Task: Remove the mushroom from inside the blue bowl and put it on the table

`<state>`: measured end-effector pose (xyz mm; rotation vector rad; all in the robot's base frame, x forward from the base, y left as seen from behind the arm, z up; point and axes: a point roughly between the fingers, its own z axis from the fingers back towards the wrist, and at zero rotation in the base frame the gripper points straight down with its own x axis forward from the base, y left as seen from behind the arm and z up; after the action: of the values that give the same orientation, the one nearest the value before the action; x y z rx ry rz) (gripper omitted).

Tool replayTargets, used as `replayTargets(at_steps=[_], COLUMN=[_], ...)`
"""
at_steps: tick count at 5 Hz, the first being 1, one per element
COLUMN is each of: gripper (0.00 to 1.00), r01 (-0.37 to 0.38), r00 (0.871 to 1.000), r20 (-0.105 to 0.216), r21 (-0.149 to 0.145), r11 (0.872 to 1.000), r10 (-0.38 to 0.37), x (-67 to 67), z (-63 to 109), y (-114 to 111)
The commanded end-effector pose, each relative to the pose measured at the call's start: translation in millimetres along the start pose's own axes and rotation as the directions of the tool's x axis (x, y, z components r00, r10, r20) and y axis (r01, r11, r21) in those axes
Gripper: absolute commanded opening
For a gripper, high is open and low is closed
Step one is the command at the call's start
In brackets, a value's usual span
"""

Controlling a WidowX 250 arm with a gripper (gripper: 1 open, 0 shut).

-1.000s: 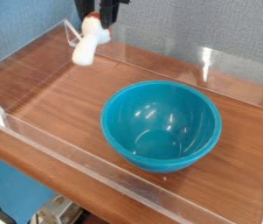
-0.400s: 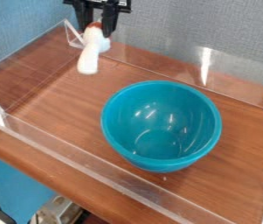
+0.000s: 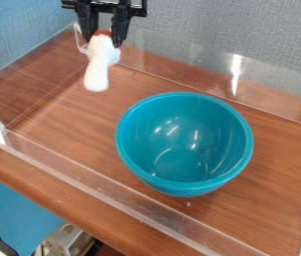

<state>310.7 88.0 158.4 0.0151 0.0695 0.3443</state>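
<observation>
So the gripper (image 3: 103,38) is hanging up at the far-left corner with its fingers (image 3: 93,28) clamping the mushroom (image 3: 99,65), which is dangling stem-down above the counter (image 3: 59,110). The blue bowl (image 3: 185,142) is sitting well apart to the right, nothing showing inside it.

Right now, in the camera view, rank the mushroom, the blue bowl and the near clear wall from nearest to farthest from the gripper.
1. The mushroom: held in the gripper, hanging below it at upper left.
2. The blue bowl: on the table, lower right of the gripper.
3. The near clear wall: along the table's front edge, beyond the bowl.
</observation>
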Motion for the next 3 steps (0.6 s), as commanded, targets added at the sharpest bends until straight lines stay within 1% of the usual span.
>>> replayTargets(at_steps=[1, 2, 3], gripper=[0.0, 0.0, 0.0], r01=[-0.023, -0.051, -0.09], r00=[0.998, 0.999, 0.996], r20=[0.05, 0.017, -0.015], r21=[0.003, 0.008, 0.022], r11=[1.0, 0.999, 0.996], r10=[0.023, 0.051, 0.09], x=[-16.8, -36.7, -49.9], z=[26.6, 14.0, -5.2], y=[-3.3, -9.6, -7.2])
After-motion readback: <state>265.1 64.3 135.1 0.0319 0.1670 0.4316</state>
